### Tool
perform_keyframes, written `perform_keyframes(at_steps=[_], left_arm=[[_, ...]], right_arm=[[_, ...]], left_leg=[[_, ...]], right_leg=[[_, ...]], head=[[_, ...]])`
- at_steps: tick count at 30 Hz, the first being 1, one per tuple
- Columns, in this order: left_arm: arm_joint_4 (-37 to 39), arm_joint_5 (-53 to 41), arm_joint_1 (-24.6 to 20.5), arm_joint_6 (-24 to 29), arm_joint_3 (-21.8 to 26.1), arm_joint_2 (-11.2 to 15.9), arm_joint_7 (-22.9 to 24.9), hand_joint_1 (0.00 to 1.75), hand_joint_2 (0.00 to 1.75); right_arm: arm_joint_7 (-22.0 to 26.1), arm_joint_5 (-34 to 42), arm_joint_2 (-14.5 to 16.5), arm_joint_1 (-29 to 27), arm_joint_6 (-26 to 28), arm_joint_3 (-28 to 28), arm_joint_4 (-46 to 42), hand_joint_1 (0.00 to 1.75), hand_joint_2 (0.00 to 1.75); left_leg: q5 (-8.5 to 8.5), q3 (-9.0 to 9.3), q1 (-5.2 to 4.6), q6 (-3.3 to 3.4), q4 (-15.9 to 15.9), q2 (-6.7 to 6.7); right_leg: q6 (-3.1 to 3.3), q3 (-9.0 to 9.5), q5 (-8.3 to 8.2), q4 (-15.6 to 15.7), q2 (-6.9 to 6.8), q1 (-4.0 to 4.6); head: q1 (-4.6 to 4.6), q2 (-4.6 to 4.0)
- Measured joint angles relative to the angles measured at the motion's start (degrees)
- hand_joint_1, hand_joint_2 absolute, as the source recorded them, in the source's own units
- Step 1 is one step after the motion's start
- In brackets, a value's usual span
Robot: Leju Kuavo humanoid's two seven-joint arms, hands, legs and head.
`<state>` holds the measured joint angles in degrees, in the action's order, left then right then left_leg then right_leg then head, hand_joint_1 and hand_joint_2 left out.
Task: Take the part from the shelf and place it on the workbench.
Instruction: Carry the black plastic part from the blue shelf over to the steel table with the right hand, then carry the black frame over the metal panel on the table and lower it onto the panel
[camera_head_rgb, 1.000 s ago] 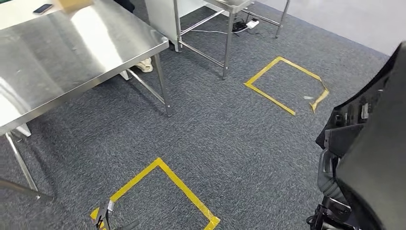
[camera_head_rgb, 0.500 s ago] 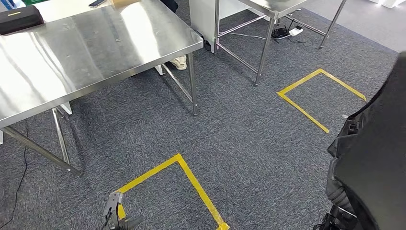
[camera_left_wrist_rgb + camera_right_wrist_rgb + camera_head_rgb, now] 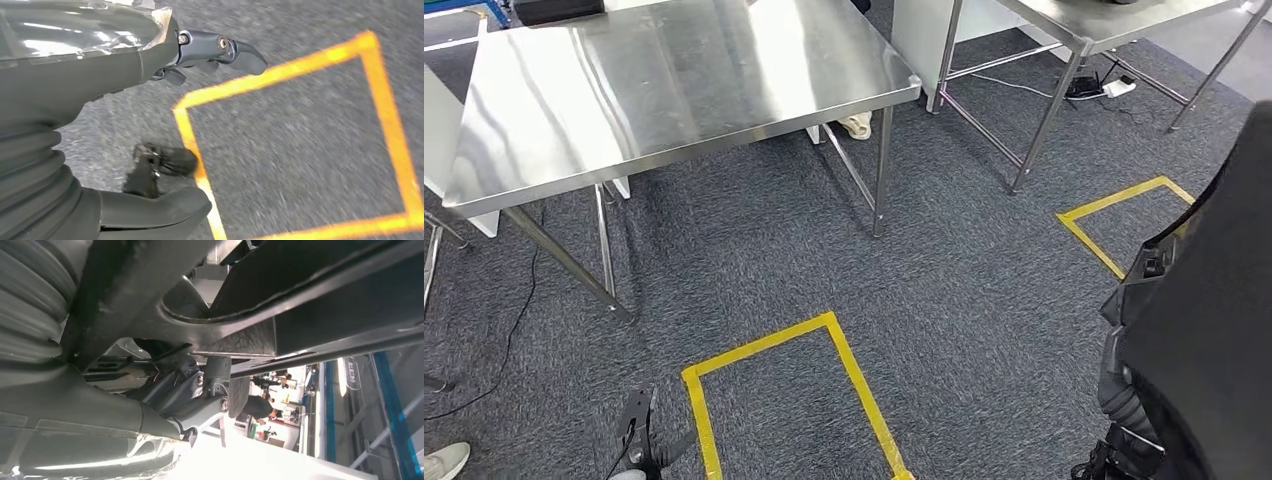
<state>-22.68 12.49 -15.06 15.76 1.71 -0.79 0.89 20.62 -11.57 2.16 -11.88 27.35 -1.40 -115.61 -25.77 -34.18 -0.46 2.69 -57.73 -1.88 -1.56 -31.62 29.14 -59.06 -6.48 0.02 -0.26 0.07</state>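
Across the upper left of the head view, a stainless steel workbench (image 3: 674, 80) is seen on thin legs over grey carpet, its top shiny and bare but for a black case at the far edge. At the right edge a large black part (image 3: 1214, 320) is carried well apart from the bench — matt and dark, with a broad flat face and clipped fittings along its inner edge. In the right wrist view the part (image 3: 310, 305) is shown as a frame of flat black bars with a rounded cut-out. Its long axis runs steeply up the right side of the head view, leaning slightly; which end is the front cannot be told. The right hand (image 3: 200, 390) is closed on the part's lower rim, fingers pressed against a bar.

A second steel table (image 3: 1104, 20) stands behind, with a power strip (image 3: 1114, 88) beneath it. One yellow tape square (image 3: 774, 345) is marked on the carpet ahead, another (image 3: 1114, 205) nearer the part. The left hand (image 3: 636, 445) hangs low beside the near square — fingers (image 3: 220, 47) spread, nothing held.
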Motion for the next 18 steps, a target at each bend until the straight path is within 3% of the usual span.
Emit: perform_keyframes(at_steps=[1, 3, 5, 6, 8, 9, 11, 12, 13, 14, 15, 16, 18], left_arm=[[0.2, -0.1, 0.6, 0.1, 0.0, -0.8, -0.4, 0.00, 1.75], [1.1, -0.3, 1.9, -1.3, -0.1, -3.0, -0.6, 0.00, 1.75], [2.3, -0.4, 3.6, -3.8, -0.4, -5.0, 0.0, 0.00, 1.75], [2.8, -0.4, 4.5, -4.5, -0.6, -5.6, 0.3, 0.00, 1.75], [3.5, -0.4, 5.6, -4.9, -0.7, -6.6, 0.5, 0.00, 1.75], [3.7, -0.4, 5.8, -5.1, -0.7, -6.7, 0.6, 0.00, 1.75], [4.0, -0.4, 5.8, -5.5, -0.7, -6.8, 1.4, 0.00, 1.75], [4.2, -0.3, 5.9, -5.8, -0.8, -6.8, 1.9, 0.00, 1.75], [4.5, 0.1, 6.1, -5.7, -0.8, -6.8, 2.2, 0.00, 1.75], [4.8, 0.7, 6.4, -5.3, -0.8, -6.8, 2.1, 0.00, 1.75], [5.0, 1.6, 6.6, -4.5, -0.7, -6.9, 1.8, 0.00, 1.75], [5.3, 2.4, 6.8, -3.8, -0.6, -6.9, 1.3, 0.00, 1.75], [5.5, 3.2, 6.7, -3.1, -0.4, -6.8, 0.6, 0.00, 1.75]], right_arm=[[0.0, -0.1, 0.0, -0.2, 0.2, 0.0, -0.1, 1.75, 1.75], [0.0, -0.5, -0.1, -0.6, 0.3, 0.0, -0.2, 1.75, 1.75], [-0.2, -1.0, 0.0, -0.8, 0.2, 0.1, -0.2, 1.75, 1.75], [-0.2, -1.2, 0.0, -0.8, 0.2, 0.1, -0.2, 1.75, 1.75], [-0.3, -1.4, 0.0, -0.7, 0.2, 0.2, -0.2, 1.75, 1.75], [-0.3, -1.5, 0.0, -0.7, 0.2, 0.3, -0.1, 1.75, 1.75], [-0.4, -1.7, 0.1, -0.6, 0.3, 0.4, -0.1, 1.75, 1.75], [-0.4, -1.7, 0.1, -0.6, 0.3, 0.5, -0.1, 1.75, 1.75], [-0.5, -1.7, 0.1, -0.5, 0.3, 0.6, -0.1, 1.75, 1.75], [-0.5, -1.6, 0.1, -0.3, 0.2, 0.7, -0.1, 1.75, 1.75], [-0.5, -1.4, 0.1, -0.1, 0.1, 0.7, -0.1, 1.75, 1.75], [-0.5, -1.1, 0.0, 0.0, 0.0, 0.8, -0.1, 1.75, 1.75], [-0.4, -0.6, -0.1, 0.1, -0.1, 0.8, -0.1, 1.75, 1.75]], left_leg=[[0.30, 0.22, 0.27, 0.31, 0.4, 0.67], [0.59, 0.20, 0.56, 0.65, 0.6, 2.21], [0.64, 0.09, 0.65, 0.67, 0.5, 3.96], [0.67, 0.09, 0.74, 0.61, 0.5, 4.86], [0.71, 0.11, 1.04, 0.30, 0.4, 6.75], [0.66, -0.03, 1.08, -0.06, 0.1, 7.74], [0.59, -0.52, 1.01, -0.88, -0.3, 9.35], [0.66, -0.80, 0.95, -1.32, -0.3, 9.99], [0.84, -0.98, 1.04, -1.69, -0.1, 10.57], [0.91, -1.12, 1.10, -2.00, -0.1, 10.38], [0.52, -1.47, 1.09, -2.27, -0.8, 9.09], [-0.57, -2.29, 1.04, -2.47, -2.5, 7.21], [-4.33, -5.60, 0.98, -2.79, -9.2, 3.33]], right_leg=[[-0.09, -0.78, 1.04, -1.9, 1.98, -0.13], [0.02, -4.22, 4.20, -9.2, 5.52, -0.50], [-0.38, -7.41, 6.16, -15.6, 6.17, -0.68], [-0.94, -7.54, 5.73, -15.7, 6.26, -0.78], [-2.40, -4.61, 2.64, -9.2, 7.21, -1.23], [-3.00, -2.61, 1.04, -4.8, 8.77, -1.60], [-2.79, -0.26, -0.57, 0.3, 10.84, -2.04], [-2.23, 0.00, -0.66, 0.8, 11.03, -2.00], [-1.58, 0.08, -0.78, 0.7, 10.25, -1.89], [-1.12, 0.20, -0.94, 0.8, 9.62, -1.95], [-0.69, 0.24, -1.07, 0.8, 8.94, -2.04], [-0.25, 0.28, -1.12, 0.9, 8.17, -2.09], [0.39, 0.31, -0.99, 1.0, 6.42, -1.83]], head=[[0.03, 0.00], [0.22, 0.00], [0.38, 0.00], [0.38, 0.00], [0.41, 0.00], [0.47, 0.00], [0.49, 0.00], [0.45, 0.00], [0.38, 0.00], [0.32, 0.00], [0.22, 0.00], [0.07, 0.00], [-0.24, 0.00]])
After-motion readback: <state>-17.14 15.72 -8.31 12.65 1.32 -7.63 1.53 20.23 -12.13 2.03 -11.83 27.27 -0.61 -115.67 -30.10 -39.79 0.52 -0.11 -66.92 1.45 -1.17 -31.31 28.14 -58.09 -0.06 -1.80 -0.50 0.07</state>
